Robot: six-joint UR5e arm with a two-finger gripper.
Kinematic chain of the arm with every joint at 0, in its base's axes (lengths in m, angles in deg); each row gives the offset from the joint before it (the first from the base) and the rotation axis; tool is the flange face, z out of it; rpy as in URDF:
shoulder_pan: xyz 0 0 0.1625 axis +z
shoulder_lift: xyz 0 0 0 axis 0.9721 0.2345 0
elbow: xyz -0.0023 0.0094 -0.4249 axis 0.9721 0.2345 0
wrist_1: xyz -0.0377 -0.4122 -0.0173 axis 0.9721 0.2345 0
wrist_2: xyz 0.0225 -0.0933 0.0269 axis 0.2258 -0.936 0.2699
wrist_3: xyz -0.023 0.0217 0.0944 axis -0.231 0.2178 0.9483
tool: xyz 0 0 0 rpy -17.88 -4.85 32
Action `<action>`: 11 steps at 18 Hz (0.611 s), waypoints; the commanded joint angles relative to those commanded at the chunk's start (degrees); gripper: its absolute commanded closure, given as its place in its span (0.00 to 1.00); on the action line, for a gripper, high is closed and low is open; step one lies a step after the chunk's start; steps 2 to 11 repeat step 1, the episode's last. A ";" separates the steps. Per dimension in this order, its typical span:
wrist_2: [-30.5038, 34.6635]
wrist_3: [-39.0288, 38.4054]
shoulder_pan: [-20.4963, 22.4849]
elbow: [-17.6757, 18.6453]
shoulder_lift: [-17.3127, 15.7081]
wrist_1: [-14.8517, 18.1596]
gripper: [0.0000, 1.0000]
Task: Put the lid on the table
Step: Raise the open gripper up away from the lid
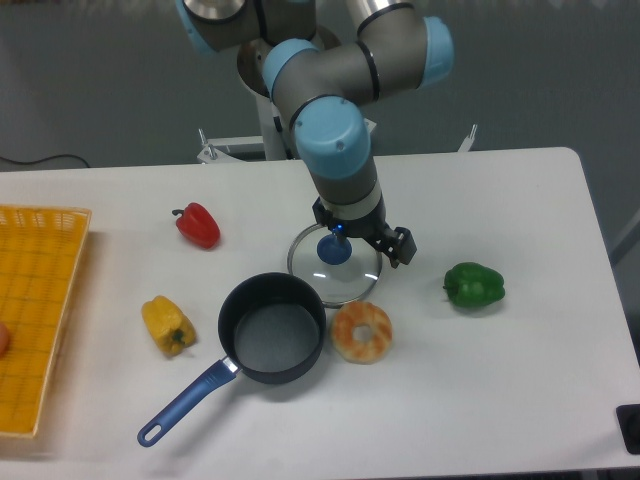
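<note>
The lid (350, 280), a clear glass disc with a thin metal rim and a blue centre knob (333, 250), lies flat on the white table (520, 380), right of the pot and behind the doughnut. My gripper (337, 238) points straight down over the knob, well above the knob's top. The fingertips do not grip the knob. The dark blue pot (272, 330) with a blue handle stands open just left of the lid, and their rims nearly touch.
A glazed doughnut (362, 332) sits at the lid's front edge. A green pepper (474, 285) lies to the right, a red pepper (199, 224) to the back left, a yellow pepper (168, 325) left of the pot. A yellow-orange grid tray (35, 310) is at the far left.
</note>
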 joint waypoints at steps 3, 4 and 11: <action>-0.61 0.09 1.14 0.00 -0.96 0.09 0.00; -0.61 0.09 1.14 0.00 -0.96 0.09 0.00; -0.61 0.09 1.14 0.00 -0.96 0.09 0.00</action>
